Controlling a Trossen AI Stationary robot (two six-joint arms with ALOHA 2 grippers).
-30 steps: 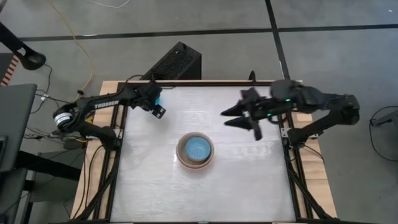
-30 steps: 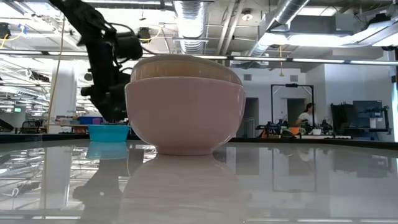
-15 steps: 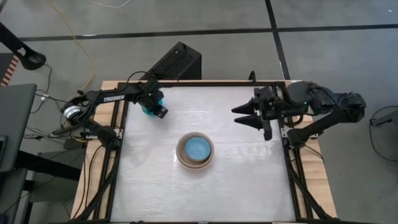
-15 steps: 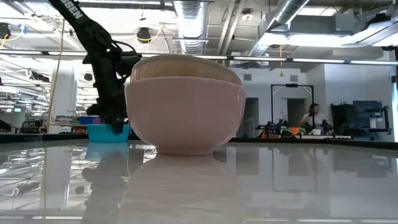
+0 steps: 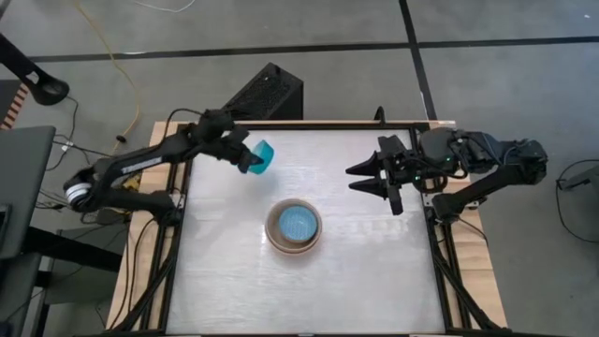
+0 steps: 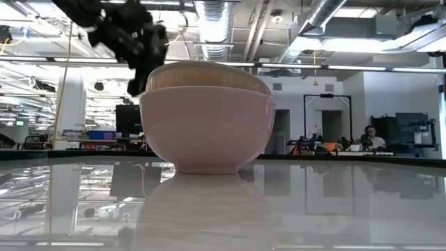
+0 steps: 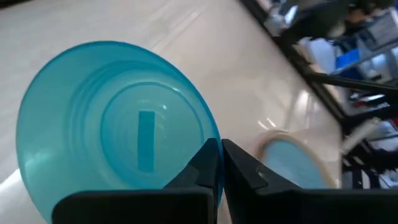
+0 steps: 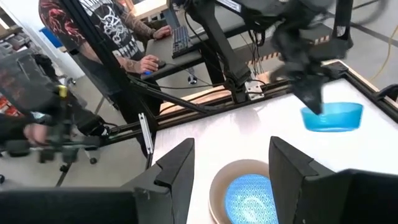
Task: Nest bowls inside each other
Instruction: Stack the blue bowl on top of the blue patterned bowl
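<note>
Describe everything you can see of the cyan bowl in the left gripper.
The cyan bowl is a small round bowl of translucent blue plastic with faint concentric rings inside and a flat base. The left gripper is shut on its rim, holding it lifted clear of the table, near the far left part and tilted in the high view. Nothing else touches it. It hangs apart from the stacked bowls at mid-table, not yet nested.

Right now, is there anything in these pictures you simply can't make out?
- How many bowls sit in the stack: high view shows only the rims and the blue inside; low view shows just the pink outer wall and a tan rim above it.
- The cyan bowl held by the left gripper: missing from low view.
- The person's face: cut off in right wrist view.
</note>
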